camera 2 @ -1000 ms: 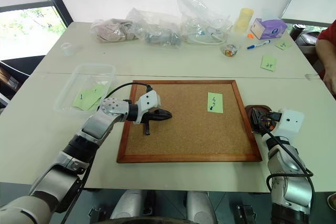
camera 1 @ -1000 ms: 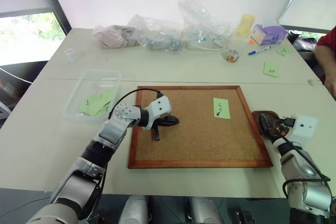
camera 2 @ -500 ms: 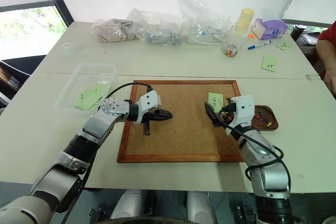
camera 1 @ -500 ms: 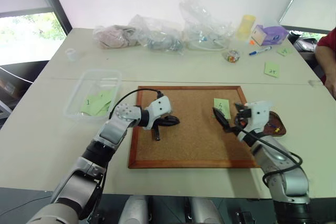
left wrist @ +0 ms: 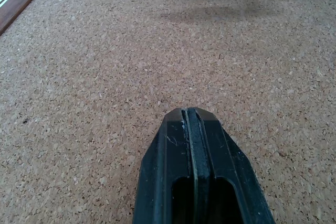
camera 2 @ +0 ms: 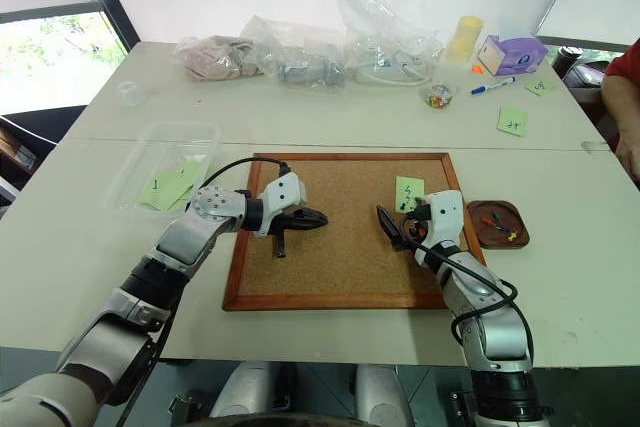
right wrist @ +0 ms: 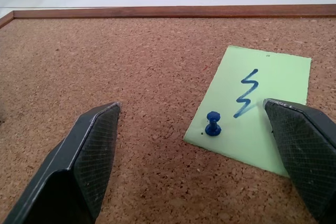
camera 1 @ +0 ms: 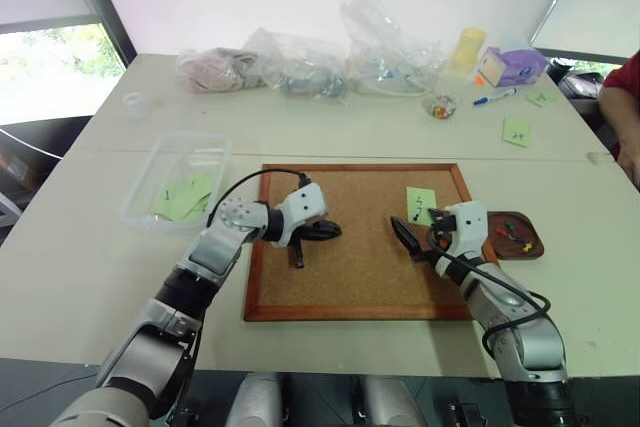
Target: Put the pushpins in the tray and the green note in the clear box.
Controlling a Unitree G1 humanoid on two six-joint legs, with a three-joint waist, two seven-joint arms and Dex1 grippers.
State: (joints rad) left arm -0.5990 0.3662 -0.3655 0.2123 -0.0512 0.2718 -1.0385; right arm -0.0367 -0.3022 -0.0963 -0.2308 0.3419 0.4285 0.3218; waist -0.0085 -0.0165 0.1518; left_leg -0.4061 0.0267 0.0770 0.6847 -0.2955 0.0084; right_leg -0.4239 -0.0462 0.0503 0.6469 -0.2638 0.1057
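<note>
A pale green note (right wrist: 252, 114) with a blue squiggle lies on the corkboard (camera 1: 360, 277), held down by a blue pushpin (right wrist: 212, 123). My right gripper (camera 1: 420, 231) hovers low over the board just in front of that note, open, with the pin and the note's near edge between its fingers (right wrist: 94, 145). Right of the board sits the dark-brown tray (camera 1: 535, 252) with a few coloured pushpins (camera 1: 513, 237) in it. My left gripper (camera 1: 330, 232) is shut and empty over the board's left part. The clear box (camera 1: 150, 162) at the left holds green notes (camera 1: 185, 197).
Clear plastic bags (camera 1: 330, 62), a yellow cup (camera 1: 467, 47), a purple pad (camera 1: 512, 65), a marker (camera 1: 494, 97) and loose green notes (camera 1: 517, 131) line the back of the table. A small clear cup (camera 1: 136, 103) stands back left. A person's red sleeve (camera 1: 625, 87) shows at the right edge.
My right gripper has swung left from above the tray to the corkboard, stopping beside the pinned green note. The left arm has stayed still.
</note>
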